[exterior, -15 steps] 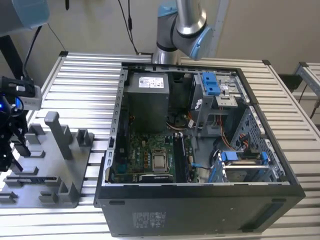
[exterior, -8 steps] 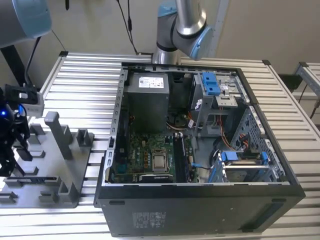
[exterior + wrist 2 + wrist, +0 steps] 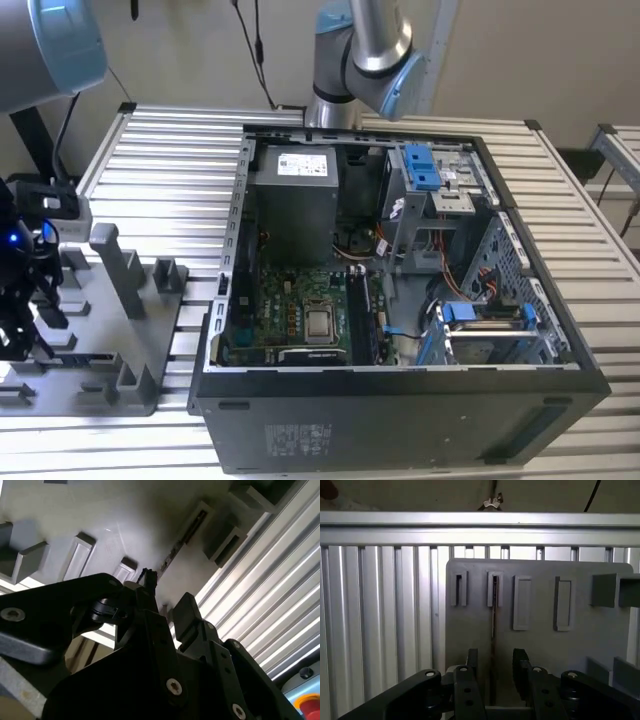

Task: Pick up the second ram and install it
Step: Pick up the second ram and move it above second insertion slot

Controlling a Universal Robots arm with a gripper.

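The slatted desk (image 3: pixel 150 160) carries everything. The open computer case (image 3: pixel 400 420) takes up the centre and the exterior view's right, and the grey tray (image 3: pixel 150 340) sits at the exterior view's lower left, just beside the case. The arm (image 3: pixel 360 45) reaches from its base in the upper centre of that frame over to the tray, its wrist end at the far left edge. By my reading, the job is at the pick-up stage. The second ram (image 3: pixel 493 610) stands edge-on in its slot in the tray, not lifted, and all of the carrying and seating in the motherboard (image 3: pixel 300 300) is left to do. From the exterior view I can judge how far apart tray and case are, but I cannot make out the stick there. The first wrist view gives what I need for the grasp: the fingers (image 3: pixel 520 665) are spread, one on each side of the stick, with a sliver of grey tray showing on either flank, so I judge they are holding nothing. The second wrist view shows the same stick (image 3: pixel 176 550) as a thin dark line running away past the fingertips (image 3: pixel 187 611).
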